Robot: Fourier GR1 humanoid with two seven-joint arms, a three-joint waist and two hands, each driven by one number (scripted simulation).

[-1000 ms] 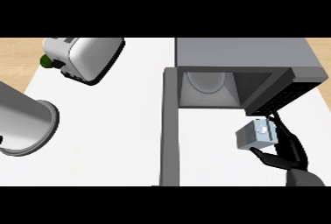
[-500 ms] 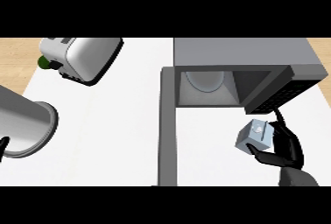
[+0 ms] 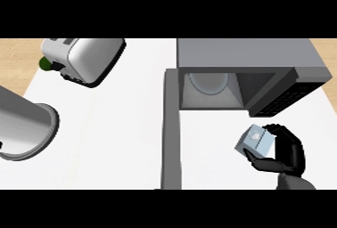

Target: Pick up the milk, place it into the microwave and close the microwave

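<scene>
In the head view, the right robot hand [image 3: 284, 153] comes in from the lower right edge. Its black fingers and thumb are curled around the milk [image 3: 255, 141], so this robot hand is holding the carton and is not spread wide. The milk is a small pale carton with a bluish face and it sits tilted in the grip. It is outside the microwave [image 3: 244, 60], in front of its right part and just below the dark control panel [image 3: 284, 99]. From this steep angle I cannot tell if the carton is lifted or touches the table [image 3: 112, 133].

The microwave stands at the upper right of the white table. Its door [image 3: 171, 133] is open and is seen from its edge, as a long grey strip that goes from the left front corner of the microwave down to the lower edge of the view. Inside the open cavity a pale round plate [image 3: 209, 82] is visible against the grey walls.

At the upper left a silver toaster [image 3: 84, 58] lies at an angle on the table, with a small green thing [image 3: 45, 63] just beside its left end. At the left edge a big grey metal container stands on the table, well apart from the milk; the left robot hand does not show.
</scene>
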